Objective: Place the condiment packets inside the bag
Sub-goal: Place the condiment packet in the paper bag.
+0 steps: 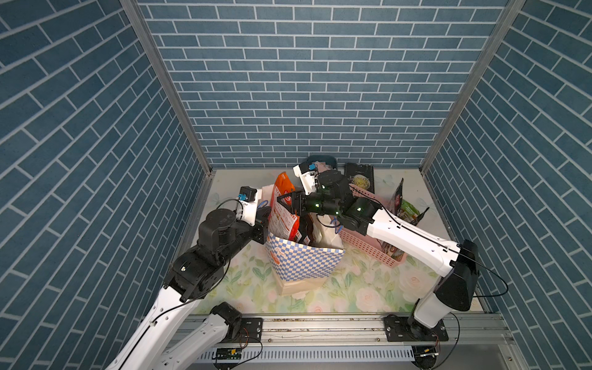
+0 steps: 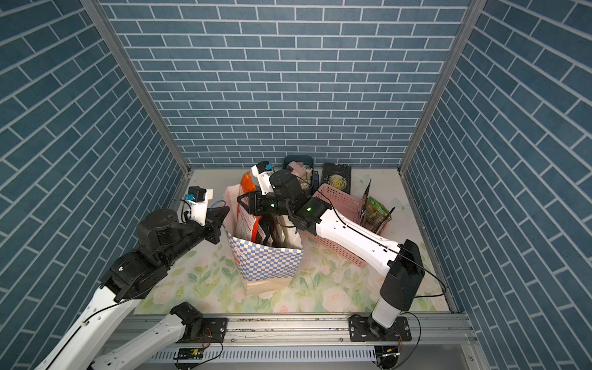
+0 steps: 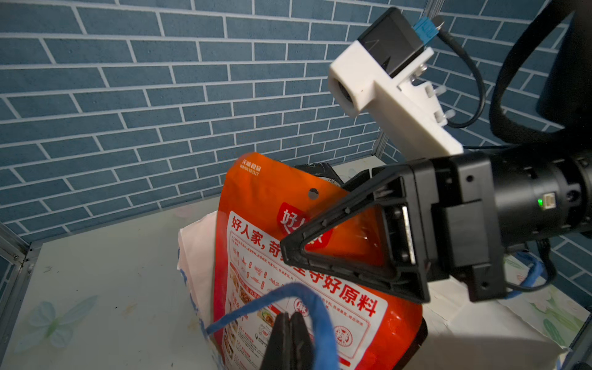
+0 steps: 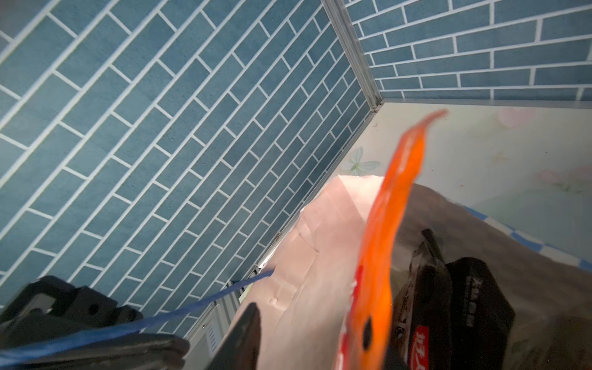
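Packet in play: glossy orange-red foil condiment packet (image 1: 282, 189) with white Chinese lettering, standing on end in the bag, its upper half rising above the rim.
Bag: tall blue-and-white checkered paper bag (image 1: 304, 262) with white lining and tan base, upright near the middle of the table, mouth open.
Also in the bag: black foil packets (image 2: 267, 230), upright just beside the orange-red packet and lower than it.
Right gripper (image 1: 283, 206): reaches over the bag mouth with jaws apart, one finger on each face of the orange-red packet's upper part. The right wrist view shows a gap between a finger (image 4: 243, 336) and the foil, so nothing is pinched.
Left gripper (image 3: 290, 317): at the bag's left rim, jaws pressed together on the blue cord handle (image 3: 301, 288), which arches in a loose loop from the bag wall.
Basket: pink perforated plastic basket (image 1: 365, 250), just right of the bag and under the right arm. A green foil packet (image 1: 408, 208) and a black-and-red packet (image 1: 397, 193) stand at its far end.
Back of table: dark blue tub (image 2: 298, 158) of small odds and ends, with a flat black rectangular box (image 2: 336, 179) bearing a gold round mark beside it.
Surface: pale floral table cover (image 1: 352, 288).
Surround: blue brick-pattern walls (image 1: 288, 80).
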Controlling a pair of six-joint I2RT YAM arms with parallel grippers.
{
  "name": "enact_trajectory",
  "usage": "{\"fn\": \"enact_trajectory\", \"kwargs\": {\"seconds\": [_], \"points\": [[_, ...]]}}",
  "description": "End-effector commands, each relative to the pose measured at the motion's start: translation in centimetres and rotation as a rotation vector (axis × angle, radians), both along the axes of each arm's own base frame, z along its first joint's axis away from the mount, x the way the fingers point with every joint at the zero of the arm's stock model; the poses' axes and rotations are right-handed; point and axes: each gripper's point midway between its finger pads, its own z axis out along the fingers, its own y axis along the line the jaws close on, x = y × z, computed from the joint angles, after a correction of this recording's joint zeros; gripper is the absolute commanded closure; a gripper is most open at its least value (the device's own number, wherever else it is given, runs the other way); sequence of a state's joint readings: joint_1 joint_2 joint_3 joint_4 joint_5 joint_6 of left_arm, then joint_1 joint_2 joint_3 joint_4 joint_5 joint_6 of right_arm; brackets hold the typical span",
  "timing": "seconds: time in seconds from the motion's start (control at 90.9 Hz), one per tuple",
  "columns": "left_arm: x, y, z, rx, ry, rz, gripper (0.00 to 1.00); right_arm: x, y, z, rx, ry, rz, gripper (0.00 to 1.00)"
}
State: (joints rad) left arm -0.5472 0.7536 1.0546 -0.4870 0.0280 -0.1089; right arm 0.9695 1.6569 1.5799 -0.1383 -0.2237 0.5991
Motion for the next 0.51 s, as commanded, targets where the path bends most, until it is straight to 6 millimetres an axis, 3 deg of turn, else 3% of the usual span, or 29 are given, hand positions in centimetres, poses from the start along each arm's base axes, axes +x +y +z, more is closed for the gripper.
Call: {"fn": "enact_trajectory", "kwargs": {"seconds": [0.0,0.132,0.297,0.495], "points": [[0.0,0.0,2.1,-0.047,-0.065,-0.004,1.0,1.3,-0.8,1.0,0.001,-0.063,-0.067,0.38],[0.1,-0.1,2.0,-0.051,-0.066,-0.007,1.0,1.1,-1.0,1.2,0.026,-0.043,-0.071,0.27],[-0.1,-0.1,2.1,-0.057,-0.066,-0.007,1.0,0.7,-0.9,3.1,0.086,-0.06,-0.044,0.2],[-0.1,0.0,1.9,-0.049,-0.063,-0.005,1.0,1.9,-4.8,5.9,0.085,-0.114,-0.09,0.21]]}}
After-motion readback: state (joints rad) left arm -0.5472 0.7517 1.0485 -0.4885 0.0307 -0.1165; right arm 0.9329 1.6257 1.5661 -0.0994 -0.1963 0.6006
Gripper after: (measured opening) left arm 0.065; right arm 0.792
